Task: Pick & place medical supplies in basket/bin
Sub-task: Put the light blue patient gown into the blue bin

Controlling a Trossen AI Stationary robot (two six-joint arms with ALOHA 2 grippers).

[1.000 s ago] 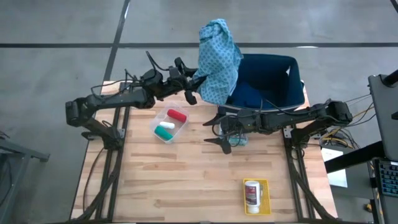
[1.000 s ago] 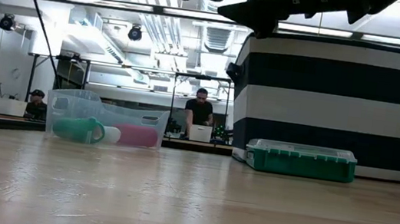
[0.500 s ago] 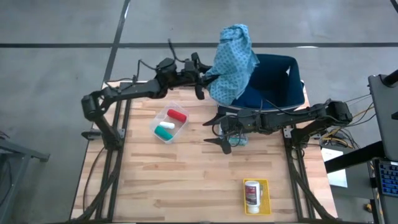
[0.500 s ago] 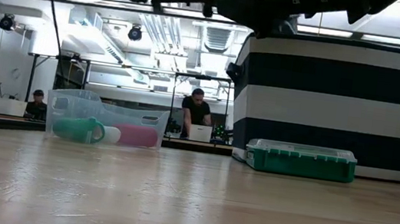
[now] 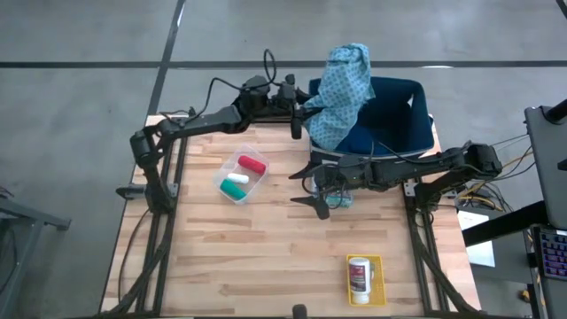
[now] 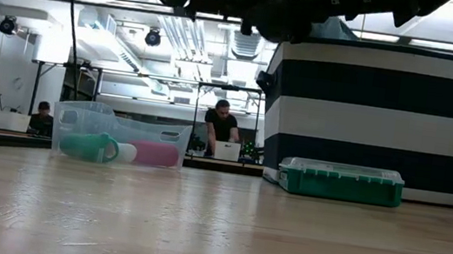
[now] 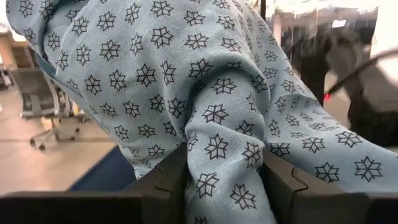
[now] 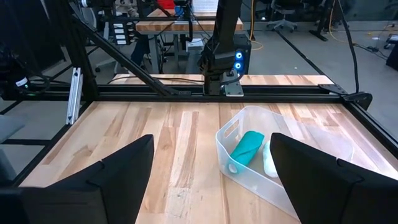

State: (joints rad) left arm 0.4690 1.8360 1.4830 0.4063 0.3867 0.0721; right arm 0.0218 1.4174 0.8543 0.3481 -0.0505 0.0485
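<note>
The wooden bench [image 5: 266, 257] carries a clear tray [image 5: 241, 177] (red, green and white cylinders inside), a striped basket [image 6: 377, 112], a green-lidded box [image 6: 340, 181], and a pill bottle [image 5: 359, 276].

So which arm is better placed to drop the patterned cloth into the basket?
The left. Its gripper is shut on the light-blue patterned cloth, hanging at the rim of the striped basket. The right gripper is open and empty, well above the table.

Bright ceiling lights (background blurred).
</note>
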